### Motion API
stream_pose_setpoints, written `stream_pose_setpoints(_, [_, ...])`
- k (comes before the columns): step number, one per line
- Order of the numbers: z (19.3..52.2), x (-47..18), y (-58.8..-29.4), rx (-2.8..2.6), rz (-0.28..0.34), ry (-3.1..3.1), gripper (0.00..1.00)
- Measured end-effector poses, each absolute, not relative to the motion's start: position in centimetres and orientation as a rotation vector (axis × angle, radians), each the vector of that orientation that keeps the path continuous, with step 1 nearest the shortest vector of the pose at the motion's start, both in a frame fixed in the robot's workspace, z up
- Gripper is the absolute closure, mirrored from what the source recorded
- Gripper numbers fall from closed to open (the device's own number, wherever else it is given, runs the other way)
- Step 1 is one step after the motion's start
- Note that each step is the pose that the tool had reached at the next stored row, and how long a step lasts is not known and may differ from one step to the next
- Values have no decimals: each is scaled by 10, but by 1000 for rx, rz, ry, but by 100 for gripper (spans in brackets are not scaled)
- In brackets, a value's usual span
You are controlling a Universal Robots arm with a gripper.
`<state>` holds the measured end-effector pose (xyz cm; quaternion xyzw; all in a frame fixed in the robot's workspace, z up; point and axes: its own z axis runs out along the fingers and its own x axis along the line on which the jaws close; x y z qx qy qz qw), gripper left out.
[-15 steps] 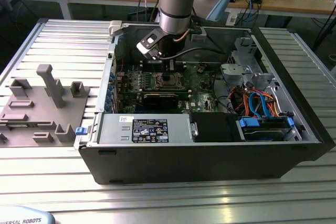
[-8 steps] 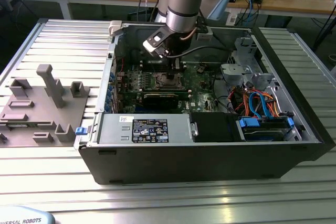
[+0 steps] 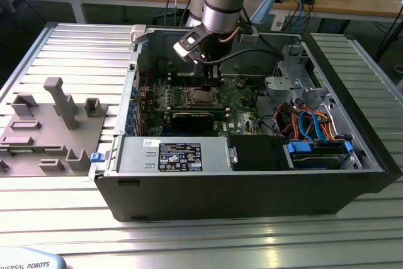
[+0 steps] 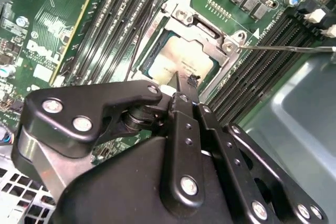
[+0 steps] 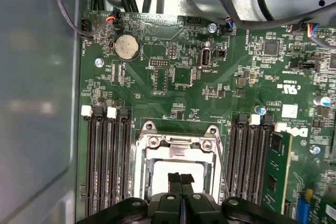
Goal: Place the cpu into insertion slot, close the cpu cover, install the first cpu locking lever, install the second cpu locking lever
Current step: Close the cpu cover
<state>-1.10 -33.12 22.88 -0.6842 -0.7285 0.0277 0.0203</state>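
Sitting flat in the insertion slot [image 3: 203, 97], the cpu [image 4: 181, 61] shows its dull silver top through the window of the cpu cover [image 4: 202, 29], which lies down over it in the second wrist view. Placing the chip therefore looks done, and the cover appears closed or very nearly so. One thin locking lever [image 4: 286, 48] sticks out over the memory slots [image 4: 252, 72]. What looks like a second wire lever [image 4: 132, 59] stands up on the opposite side. Neither looks latched, so both lever steps seem left. Just above the chip hangs the pincer [image 4: 185, 85], its fingers pressed together with nothing between them. Everything sits inside the open computer case [image 3: 252, 181] on the ribbed worktop [image 3: 189, 237].
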Motion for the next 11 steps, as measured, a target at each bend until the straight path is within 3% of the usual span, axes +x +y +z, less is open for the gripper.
stream_pose_setpoints(11, [247,-11,-331,-2122,86,-2260,89])
